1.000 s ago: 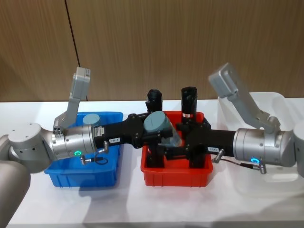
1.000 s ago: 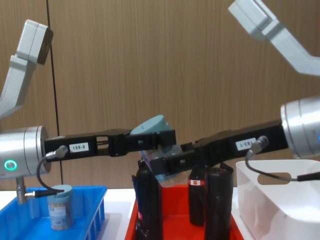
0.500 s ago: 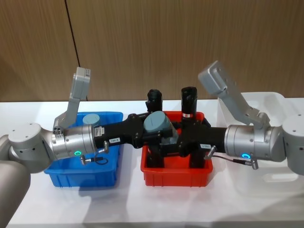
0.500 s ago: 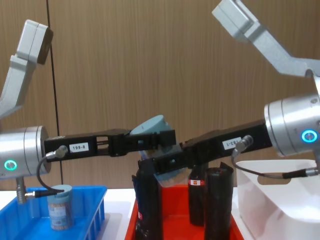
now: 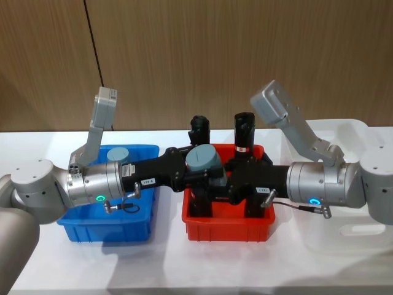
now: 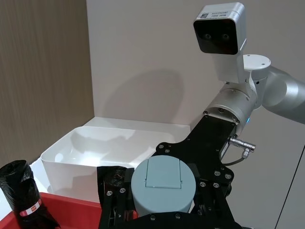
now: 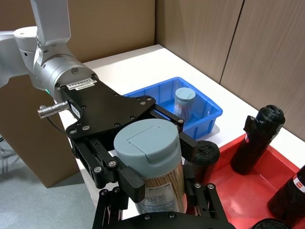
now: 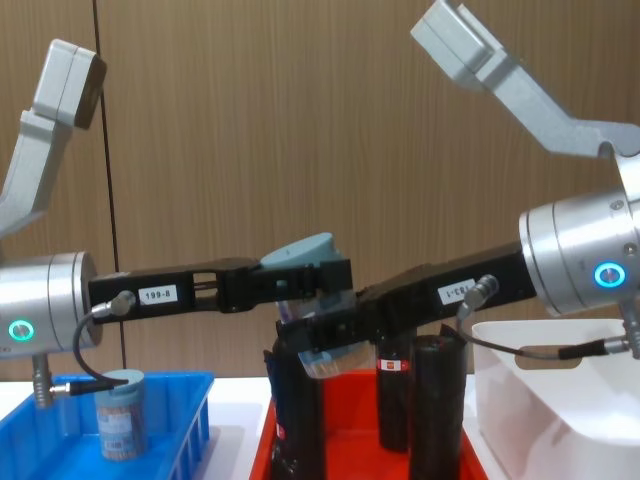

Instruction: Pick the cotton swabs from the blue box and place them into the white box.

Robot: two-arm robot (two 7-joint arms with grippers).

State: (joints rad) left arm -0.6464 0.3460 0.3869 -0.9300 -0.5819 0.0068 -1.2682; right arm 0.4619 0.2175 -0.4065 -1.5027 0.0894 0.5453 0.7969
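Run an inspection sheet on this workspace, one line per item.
Surface: white table, three containers in a row.
Job's things: held swab tub above the red tray; second swab tub upright in the blue box; white box at the robot's right.
Clutter: black rolls standing in the red tray.
Grippers: left gripper shut on the held swab tub; right gripper at its lower part, grip unclear.
Cables: left wrist cable, right wrist cable, short loops.
Surroundings: wood-panel wall.

The cotton swab tub (image 7: 157, 188) is clear glossy plastic under a matt grey-blue lid (image 7: 147, 140). Blue box (image 5: 104, 230), red tray (image 5: 227, 228) and white box (image 6: 66, 169) — smooth plastic. Black rolls (image 7: 259, 136) wear crinkled shiny film — the wall (image 5: 215, 55) is matt wood grain.
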